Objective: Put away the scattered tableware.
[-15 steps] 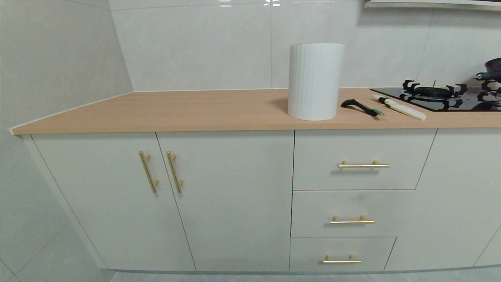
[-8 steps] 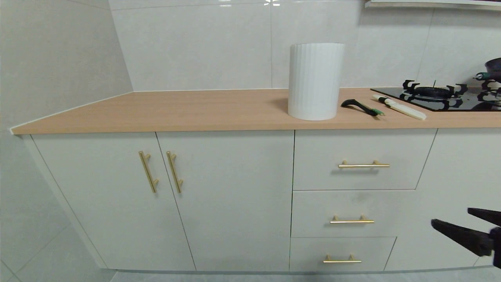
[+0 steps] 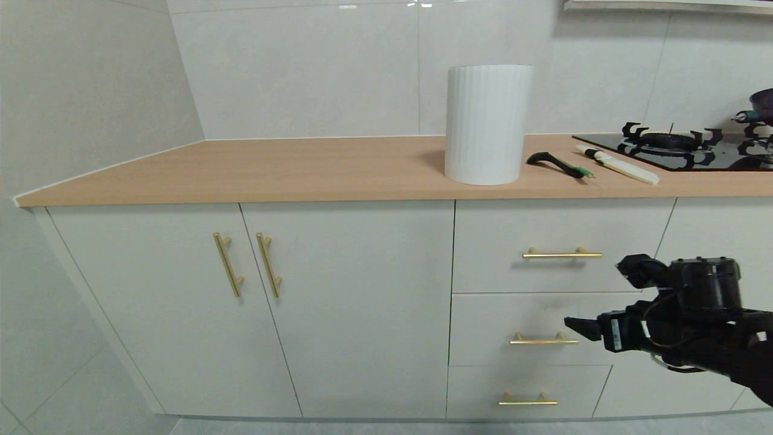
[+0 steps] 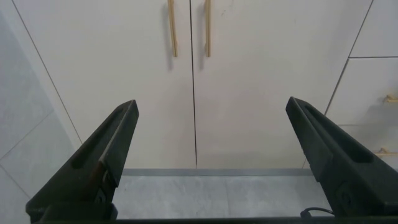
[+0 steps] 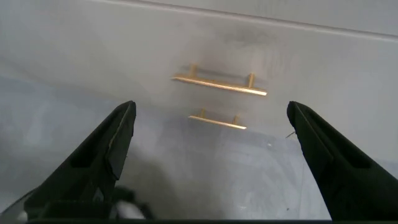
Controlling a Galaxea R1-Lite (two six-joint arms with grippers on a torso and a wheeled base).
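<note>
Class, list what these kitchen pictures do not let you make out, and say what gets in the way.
1. Inside the white ribbed container: head view, its own wall hides any contents.
2. Most of the dark pan: head view, cut off by the right edge.
3. What the black-handled utensil is: head view, too small to tell.
4. Inside the drawers: right wrist view, closed fronts hide the contents.

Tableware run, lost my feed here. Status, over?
Left pincer open, facing cupboard doors; right pincer open, facing drawers. Knife and black utensil on counter, beside white canister. No obstruction seen.
</note>
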